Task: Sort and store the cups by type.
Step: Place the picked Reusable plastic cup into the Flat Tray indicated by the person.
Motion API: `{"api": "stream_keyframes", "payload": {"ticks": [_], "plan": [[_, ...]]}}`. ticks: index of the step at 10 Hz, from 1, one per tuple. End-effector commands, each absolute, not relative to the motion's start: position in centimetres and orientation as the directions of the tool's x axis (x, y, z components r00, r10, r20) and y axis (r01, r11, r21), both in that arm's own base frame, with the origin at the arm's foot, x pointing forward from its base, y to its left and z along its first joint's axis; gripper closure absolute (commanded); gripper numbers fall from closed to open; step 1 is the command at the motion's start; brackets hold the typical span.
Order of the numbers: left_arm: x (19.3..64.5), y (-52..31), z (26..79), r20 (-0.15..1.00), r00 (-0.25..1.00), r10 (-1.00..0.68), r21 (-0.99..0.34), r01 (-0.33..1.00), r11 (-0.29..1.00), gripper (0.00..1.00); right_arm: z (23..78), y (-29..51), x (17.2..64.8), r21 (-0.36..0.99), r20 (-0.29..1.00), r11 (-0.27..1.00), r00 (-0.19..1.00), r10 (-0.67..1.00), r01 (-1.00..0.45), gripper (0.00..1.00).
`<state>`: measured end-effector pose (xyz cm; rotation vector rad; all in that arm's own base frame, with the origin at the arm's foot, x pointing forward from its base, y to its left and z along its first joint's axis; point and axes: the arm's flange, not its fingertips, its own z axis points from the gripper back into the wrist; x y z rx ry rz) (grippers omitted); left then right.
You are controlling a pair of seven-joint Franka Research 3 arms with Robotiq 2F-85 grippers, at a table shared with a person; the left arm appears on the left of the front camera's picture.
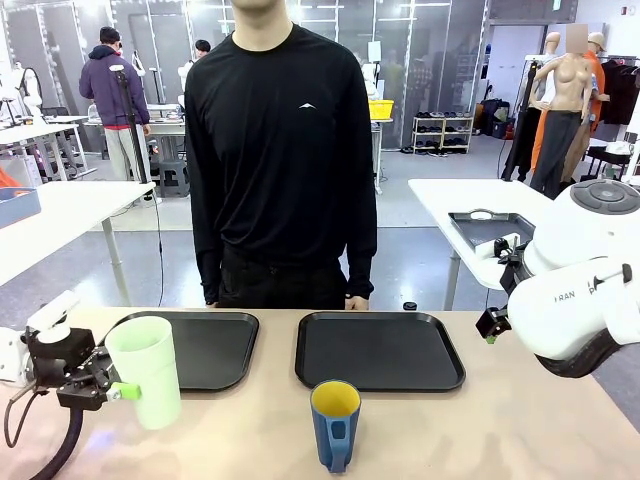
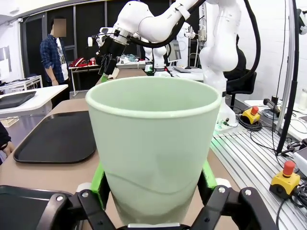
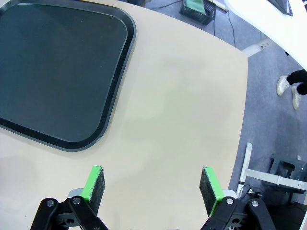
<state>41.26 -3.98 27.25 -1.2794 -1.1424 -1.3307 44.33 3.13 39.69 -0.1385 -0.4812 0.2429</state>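
Note:
The tall mint-green tumbler (image 1: 148, 370) is held up above the table at the front left. My left gripper (image 1: 133, 392) is shut on it low down. In the left wrist view its green pads (image 2: 98, 178) press both sides of the tumbler (image 2: 153, 139). The dark blue mug (image 1: 335, 422), yellow inside, stands at the front middle with its handle toward me. My right gripper (image 1: 492, 325) hangs open above the table at the right. Its pads (image 3: 95, 184) are wide apart over bare tabletop, and my right gripper (image 3: 151, 187) holds nothing.
Two black trays lie side by side across the table: the left tray (image 1: 215, 345) behind the tumbler, the right tray (image 1: 380, 350) behind the mug. A person in black stands at the far edge with arms hanging down. The right tray's corner (image 3: 53, 72) lies left of my right gripper.

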Motion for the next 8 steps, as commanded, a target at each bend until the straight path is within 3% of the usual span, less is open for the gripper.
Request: {"api": "stream_keyframes", "payload": {"ticks": [1,8], "plan": [[41.61,-4.06,27.29,0.999,-0.029,-0.022,0.026,0.991,-0.133,0.72,39.60,3.11,44.31,-0.189,0.440,0.962,0.859,0.264,-0.199,0.00],[41.61,-4.06,27.29,0.999,-0.029,-0.022,0.026,0.991,-0.133,0.72,39.60,3.11,44.31,-0.189,0.440,0.962,0.859,0.264,-0.199,0.00]]}}
